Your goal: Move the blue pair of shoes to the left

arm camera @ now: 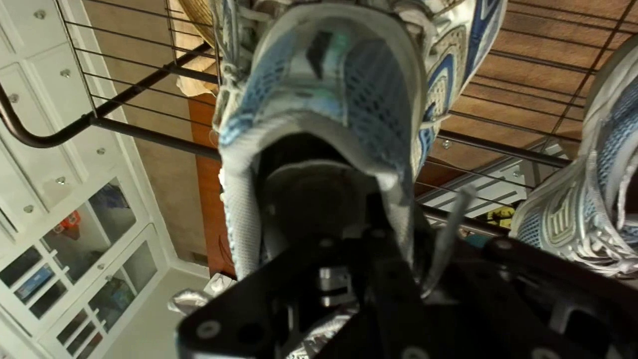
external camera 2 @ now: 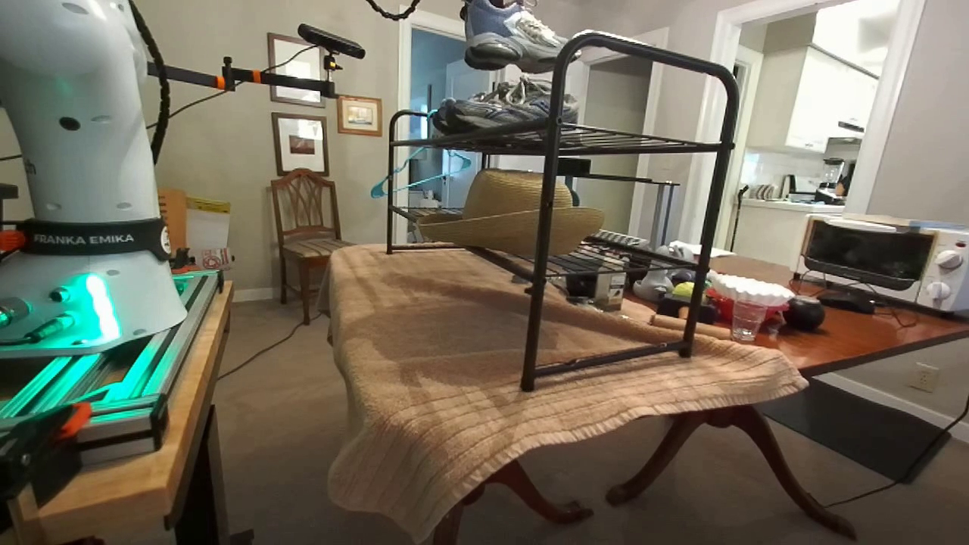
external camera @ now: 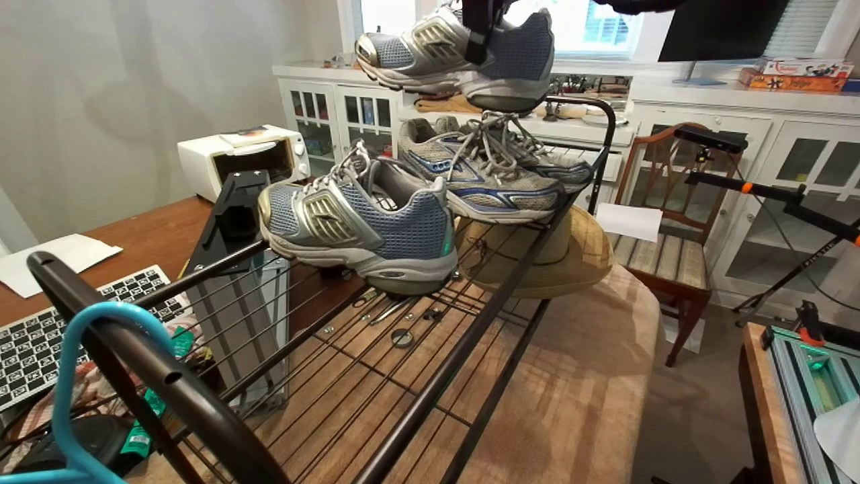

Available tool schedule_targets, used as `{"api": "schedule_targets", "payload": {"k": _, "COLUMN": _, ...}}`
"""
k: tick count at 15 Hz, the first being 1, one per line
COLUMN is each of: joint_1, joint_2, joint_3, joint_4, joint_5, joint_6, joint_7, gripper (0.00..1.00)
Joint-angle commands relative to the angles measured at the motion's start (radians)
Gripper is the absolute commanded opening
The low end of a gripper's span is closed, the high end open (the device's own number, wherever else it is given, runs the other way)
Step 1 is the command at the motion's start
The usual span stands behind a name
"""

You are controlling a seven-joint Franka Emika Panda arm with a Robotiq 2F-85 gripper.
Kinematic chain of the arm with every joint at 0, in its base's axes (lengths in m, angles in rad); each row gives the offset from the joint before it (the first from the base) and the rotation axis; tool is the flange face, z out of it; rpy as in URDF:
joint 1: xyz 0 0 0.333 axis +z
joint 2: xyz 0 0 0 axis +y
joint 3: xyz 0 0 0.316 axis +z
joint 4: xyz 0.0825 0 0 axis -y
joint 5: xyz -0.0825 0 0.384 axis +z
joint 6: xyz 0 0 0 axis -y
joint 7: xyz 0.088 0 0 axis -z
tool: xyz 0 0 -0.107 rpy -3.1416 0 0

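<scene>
Held blue shoe (external camera: 440,60): in the air above the top tier of the black rack (external camera: 201,407), sole down and close to level.
Toe and heel: in an exterior view the toe points left and the heel right; in the wrist view the heel faces the top edge.
Long axis: crosswise to the rack's long rails, roughly parallel to its mate.
Gripper (external camera: 480,47): clenched on the shoe's side wall by the ankle opening, one finger lying down the outer face; the other finger is hidden.
Second blue shoe (external camera: 356,235): sole down on the top tier, toe the same way as the held one, towards the long side facing the toaster oven.
Grey pair (external camera: 484,178): on the top tier under the held shoe, toes turned the opposite way; whether the laces touch the sole above, I cannot tell. Shelf wires show between this pair and the second blue shoe.
End hoop (external camera: 610,128): rises above the tier just beside the grey toes.
Straw hat (external camera 2: 518,197): on the lower tier, beneath the shoes.
Tan towel (external camera 2: 431,363): spread under the rack's feet.
Toaster oven (external camera 2: 859,253): on the brown table (external camera 2: 893,325), well apart from the rack.
</scene>
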Motion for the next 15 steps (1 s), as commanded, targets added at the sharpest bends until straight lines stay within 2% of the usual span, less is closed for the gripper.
{"api": "schedule_targets", "payload": {"k": 1, "joint_1": 0.024, "joint_2": 0.054, "joint_3": 0.006, "joint_4": 0.064, "joint_5": 0.017, "joint_6": -0.014, "joint_7": -0.024, "gripper": 0.03}}
{"api": "schedule_targets", "payload": {"k": 8, "joint_1": 0.075, "joint_2": 0.15, "joint_3": 0.02, "joint_4": 0.143, "joint_5": 0.035, "joint_6": -0.026, "joint_7": -0.047, "gripper": 0.03}}
{"api": "schedule_targets", "payload": {"k": 15, "joint_1": 0.107, "joint_2": 0.188, "joint_3": 0.017, "joint_4": 0.149, "joint_5": 0.071, "joint_6": -0.031, "joint_7": -0.034, "gripper": 0.03}}
